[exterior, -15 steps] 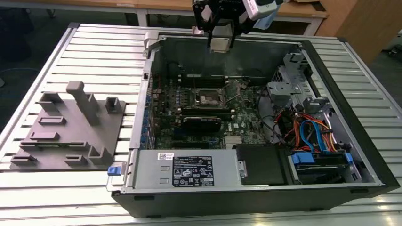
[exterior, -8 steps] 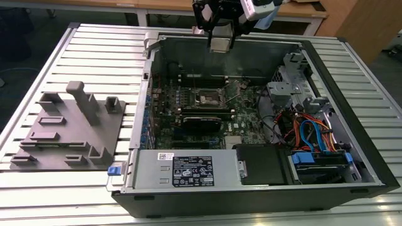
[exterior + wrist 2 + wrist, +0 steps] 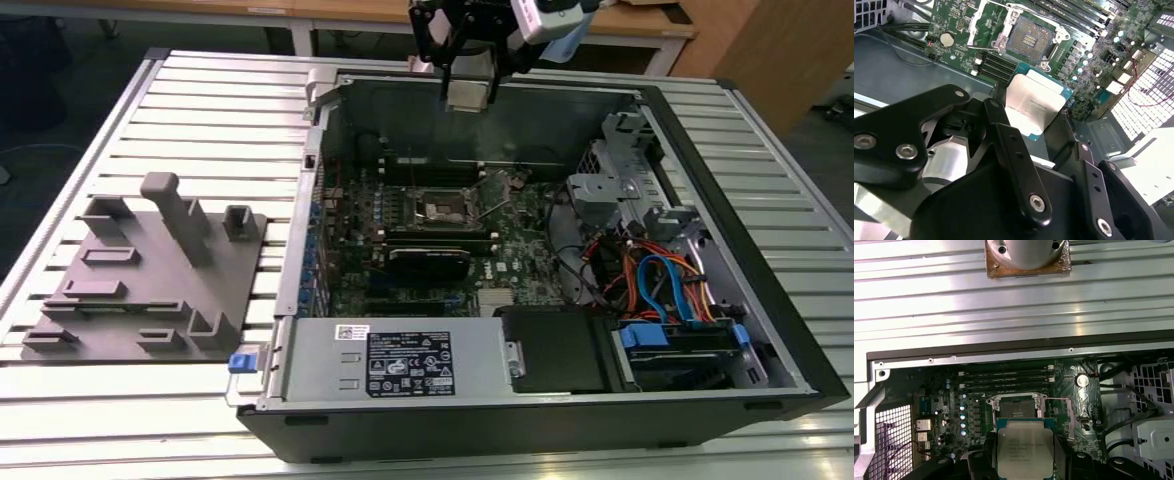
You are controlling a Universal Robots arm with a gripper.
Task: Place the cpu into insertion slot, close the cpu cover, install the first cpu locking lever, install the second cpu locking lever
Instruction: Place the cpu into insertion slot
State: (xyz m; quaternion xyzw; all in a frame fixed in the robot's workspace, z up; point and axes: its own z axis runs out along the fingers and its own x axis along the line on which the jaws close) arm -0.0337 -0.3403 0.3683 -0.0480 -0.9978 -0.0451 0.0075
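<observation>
With the tool [image 3: 1033, 120] clamped on the cpu [image 3: 1035, 102], which hangs above the case [image 3: 534, 430], well apart from the open insertion slot [image 3: 1031, 37], we judge the placing step in hand, calling for square alignment over the slot and a level descent.

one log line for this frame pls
phase: carry | gripper: shut on cpu, above case | insertion slot: empty | cpu cover: open
</observation>
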